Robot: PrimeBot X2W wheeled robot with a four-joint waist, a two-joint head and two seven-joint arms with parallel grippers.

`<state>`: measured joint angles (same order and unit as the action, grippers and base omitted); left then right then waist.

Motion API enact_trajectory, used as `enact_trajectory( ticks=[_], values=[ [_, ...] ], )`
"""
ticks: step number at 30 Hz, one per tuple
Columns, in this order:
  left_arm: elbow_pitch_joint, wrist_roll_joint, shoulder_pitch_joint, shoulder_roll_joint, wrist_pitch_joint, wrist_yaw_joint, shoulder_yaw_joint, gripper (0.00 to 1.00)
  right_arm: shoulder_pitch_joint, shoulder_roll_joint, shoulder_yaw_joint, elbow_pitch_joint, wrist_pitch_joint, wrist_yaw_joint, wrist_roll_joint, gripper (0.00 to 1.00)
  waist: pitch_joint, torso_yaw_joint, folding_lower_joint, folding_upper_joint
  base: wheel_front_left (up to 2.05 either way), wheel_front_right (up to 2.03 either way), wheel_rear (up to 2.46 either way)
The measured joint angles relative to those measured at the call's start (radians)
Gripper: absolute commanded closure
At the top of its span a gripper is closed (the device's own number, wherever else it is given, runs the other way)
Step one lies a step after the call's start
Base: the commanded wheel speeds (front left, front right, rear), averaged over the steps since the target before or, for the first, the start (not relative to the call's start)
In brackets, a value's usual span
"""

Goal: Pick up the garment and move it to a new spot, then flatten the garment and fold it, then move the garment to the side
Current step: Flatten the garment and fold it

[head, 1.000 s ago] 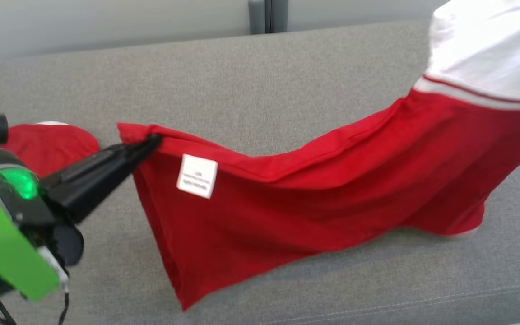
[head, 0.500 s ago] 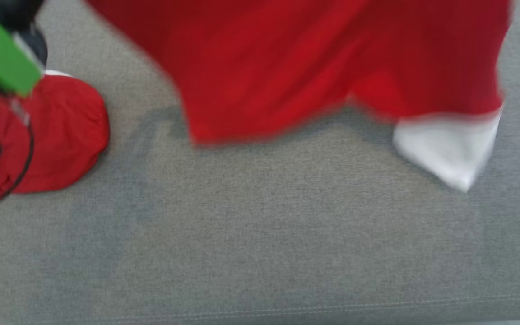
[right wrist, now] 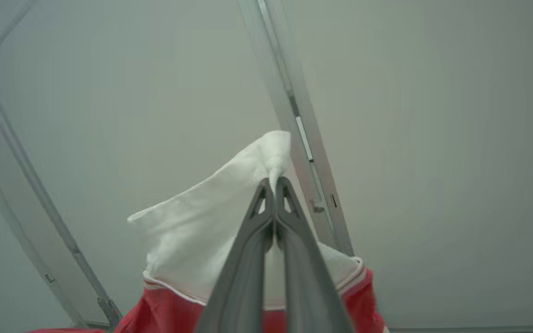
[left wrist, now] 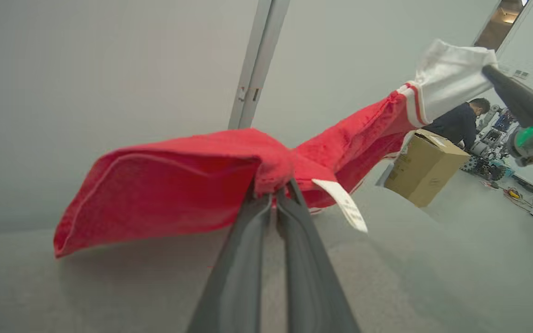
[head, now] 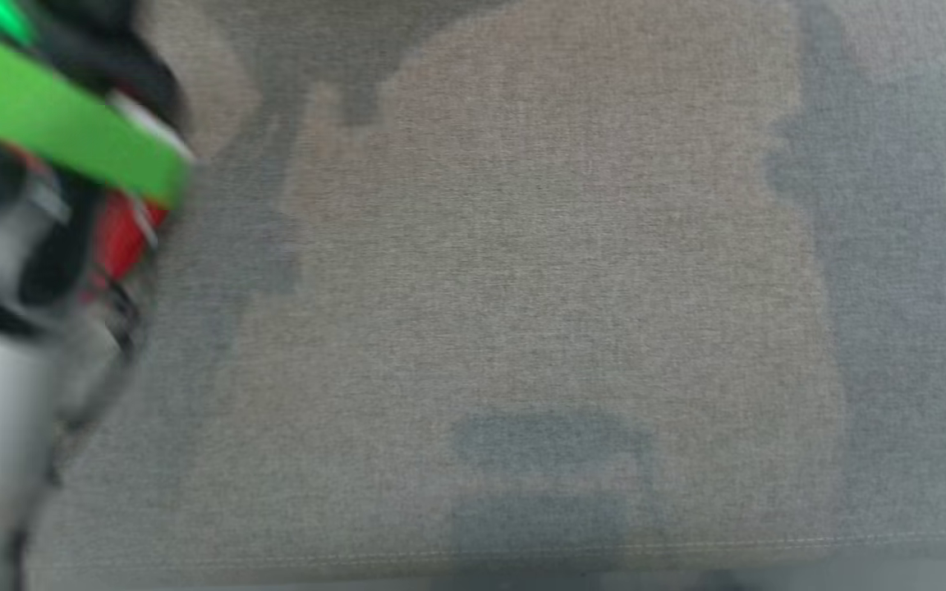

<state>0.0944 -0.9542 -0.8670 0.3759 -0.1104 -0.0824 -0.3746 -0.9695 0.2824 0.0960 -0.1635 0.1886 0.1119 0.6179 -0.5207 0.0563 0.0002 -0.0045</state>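
The garment (left wrist: 164,194) hangs in the air, stretched between the two arms above a grey fabric seat (left wrist: 433,277). In the left wrist view the left jaws are pressed together on a bunched red fold at the centre. The left arm's long grey fingers (left wrist: 236,277) rise to that fold from 6 o'clock. A red flap spreads from the grip toward 9 o'clock, and a white label (left wrist: 341,206) dangles just beside the grip at 4 o'clock. From there the red cloth climbs toward 2 o'clock to a white band (left wrist: 451,76), whose tip is pinched by the right arm's dark fingers (left wrist: 518,99). Below that arm, at 3 o'clock, a cardboard box (left wrist: 426,171) stands on the floor with a person (left wrist: 458,125) bent over behind it. In the right wrist view the right jaws are shut on a peak of the white band, which droops toward 7 o'clock and meets the red cloth at the bottom edge. Behind it a metal strip (right wrist: 294,115) runs up a pale wall. The head view is blurred, with the bare grey seat at its centre and a green strip (head: 54,131) at 10 o'clock. Under the strip is a patch of red (head: 124,238) too smeared to identify.
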Motion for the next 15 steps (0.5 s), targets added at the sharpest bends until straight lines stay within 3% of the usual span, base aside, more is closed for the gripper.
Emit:
enact_trajectory(
  ticks=[4,7,11,15],
  values=[
    [-0.125,0.0,0.296,-0.036,0.09,-0.026,-0.081,1.0,0.358,0.001,-0.035,0.044,-0.041,0.0,0.01,1.0,-0.01,-0.03,0.0,0.0001,0.0,0.0,0.0],
    [-0.204,0.012,0.425,-0.025,0.148,-0.031,-0.109,1.0,0.549,-0.024,-0.033,0.065,-0.067,-0.007,0.042,1.0,0.008,-0.045,-0.0001,0.0001,0.0,0.0,0.0],
    [-0.258,0.004,0.515,-0.029,0.22,-0.033,-0.108,1.0,0.704,-0.059,-0.018,0.095,-0.099,-0.043,0.08,1.0,0.052,-0.06,-0.0002,0.0,0.0,0.0,0.0],
    [-0.284,-0.014,0.551,-0.047,0.273,-0.036,-0.113,1.0,0.764,-0.03,-0.018,0.106,-0.113,-0.082,0.088,1.0,0.102,-0.072,-0.0003,0.0001,0.0,0.0,0.0]
  ],
)
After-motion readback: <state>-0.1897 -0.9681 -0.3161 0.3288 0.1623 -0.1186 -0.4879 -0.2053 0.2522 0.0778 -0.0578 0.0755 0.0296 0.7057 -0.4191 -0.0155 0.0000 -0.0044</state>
